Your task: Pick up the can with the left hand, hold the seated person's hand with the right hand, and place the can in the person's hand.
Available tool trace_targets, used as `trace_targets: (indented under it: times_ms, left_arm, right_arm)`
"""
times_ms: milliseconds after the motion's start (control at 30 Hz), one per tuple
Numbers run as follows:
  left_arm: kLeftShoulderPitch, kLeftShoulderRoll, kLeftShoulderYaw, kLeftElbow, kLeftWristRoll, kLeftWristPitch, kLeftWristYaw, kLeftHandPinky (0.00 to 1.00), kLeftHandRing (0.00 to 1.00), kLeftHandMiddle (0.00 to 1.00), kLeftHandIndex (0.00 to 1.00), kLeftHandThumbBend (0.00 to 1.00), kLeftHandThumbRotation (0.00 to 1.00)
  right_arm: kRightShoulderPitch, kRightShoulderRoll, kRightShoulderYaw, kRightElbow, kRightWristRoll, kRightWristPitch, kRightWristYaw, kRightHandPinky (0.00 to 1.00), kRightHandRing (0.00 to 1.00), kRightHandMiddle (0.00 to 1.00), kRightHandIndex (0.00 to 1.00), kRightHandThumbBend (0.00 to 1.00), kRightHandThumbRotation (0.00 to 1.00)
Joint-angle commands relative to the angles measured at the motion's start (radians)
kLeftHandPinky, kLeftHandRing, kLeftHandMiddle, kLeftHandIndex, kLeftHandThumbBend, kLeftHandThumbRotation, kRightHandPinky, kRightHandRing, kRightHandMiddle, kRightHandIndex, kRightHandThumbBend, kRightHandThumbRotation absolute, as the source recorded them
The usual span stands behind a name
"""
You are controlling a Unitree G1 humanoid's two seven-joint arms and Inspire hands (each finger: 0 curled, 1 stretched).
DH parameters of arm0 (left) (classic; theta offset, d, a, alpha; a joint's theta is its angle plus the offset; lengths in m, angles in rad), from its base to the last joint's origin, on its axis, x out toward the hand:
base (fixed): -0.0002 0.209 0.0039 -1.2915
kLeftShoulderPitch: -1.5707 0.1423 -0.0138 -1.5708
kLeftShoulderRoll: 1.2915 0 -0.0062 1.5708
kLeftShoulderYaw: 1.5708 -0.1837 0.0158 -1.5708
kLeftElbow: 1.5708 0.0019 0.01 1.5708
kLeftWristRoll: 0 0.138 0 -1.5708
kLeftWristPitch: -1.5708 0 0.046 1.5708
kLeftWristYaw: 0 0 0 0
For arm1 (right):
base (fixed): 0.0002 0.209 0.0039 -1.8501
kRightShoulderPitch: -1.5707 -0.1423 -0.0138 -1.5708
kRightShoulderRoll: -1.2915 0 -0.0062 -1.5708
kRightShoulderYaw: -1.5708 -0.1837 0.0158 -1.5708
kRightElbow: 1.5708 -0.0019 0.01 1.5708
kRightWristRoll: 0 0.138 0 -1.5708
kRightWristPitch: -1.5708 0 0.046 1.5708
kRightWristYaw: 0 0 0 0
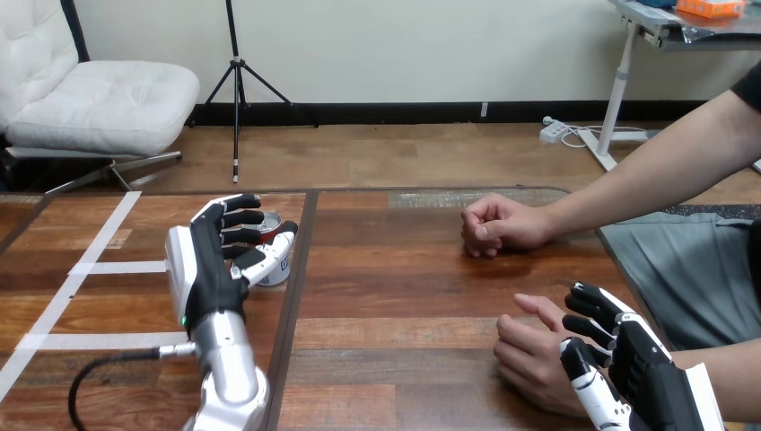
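At the near right corner of the wooden table (404, 287), the right hand (639, 364) hovers near the person's nearer hand (531, 355). Its fingers (588, 303) are loosely bent, and its thumb (588, 384) stands apart on the near side, so the hand is open. The person's nearer hand rests on the table, loosely curled, thumb pointing toward the far edge.

Along the table's left half, the left arm's silver forearm (229, 368) rises from the near edge to the left hand (205, 269). The can (280, 263) stands beyond it, about midway between the near and far edges, beside strips of white tape (117, 267). The left hand's fingers are slightly spread and curled against the can's left side, with the thumb laid across its front.

Toward the far right, the person's farther hand (498, 226) rests on the table in a loose fist.
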Motion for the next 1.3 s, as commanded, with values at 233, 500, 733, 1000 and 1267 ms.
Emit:
trace_targets:
  times_ms: [233, 500, 733, 1000, 1267]
  left_arm:
    - [0.128, 0.001, -0.007, -0.146, 0.003, -0.130, -0.046, 0.52, 0.56, 0.59, 0.60, 0.60, 0.00]
    - [0.246, -0.009, -0.004, -0.256, -0.009, -0.184, -0.099, 0.50, 0.56, 0.58, 0.59, 0.62, 0.00]
    - [0.365, -0.005, -0.012, -0.378, 0.007, -0.209, -0.129, 0.47, 0.53, 0.58, 0.60, 0.64, 0.00]
    - [0.470, 0.001, -0.018, -0.518, 0.034, -0.176, -0.150, 0.53, 0.57, 0.62, 0.63, 0.69, 0.00]
    - [0.532, 0.003, -0.017, -0.614, 0.046, -0.162, -0.162, 0.66, 0.72, 0.75, 0.75, 0.75, 0.00]
  right_arm:
    - [-0.073, -0.003, -0.005, -0.021, -0.001, -0.014, -0.010, 0.73, 0.81, 0.84, 0.83, 0.56, 0.64]
    - [-0.082, -0.005, -0.003, -0.017, 0.005, -0.009, -0.005, 0.74, 0.81, 0.84, 0.83, 0.54, 0.63]
    - [-0.085, -0.004, 0.001, -0.015, 0.006, -0.008, -0.004, 0.74, 0.81, 0.84, 0.83, 0.54, 0.63]
    - [-0.088, -0.001, 0.006, -0.009, 0.009, -0.013, -0.001, 0.75, 0.81, 0.84, 0.83, 0.54, 0.61]
    - [-0.089, -0.003, 0.008, 0.001, 0.006, -0.022, 0.002, 0.74, 0.81, 0.84, 0.83, 0.54, 0.62]
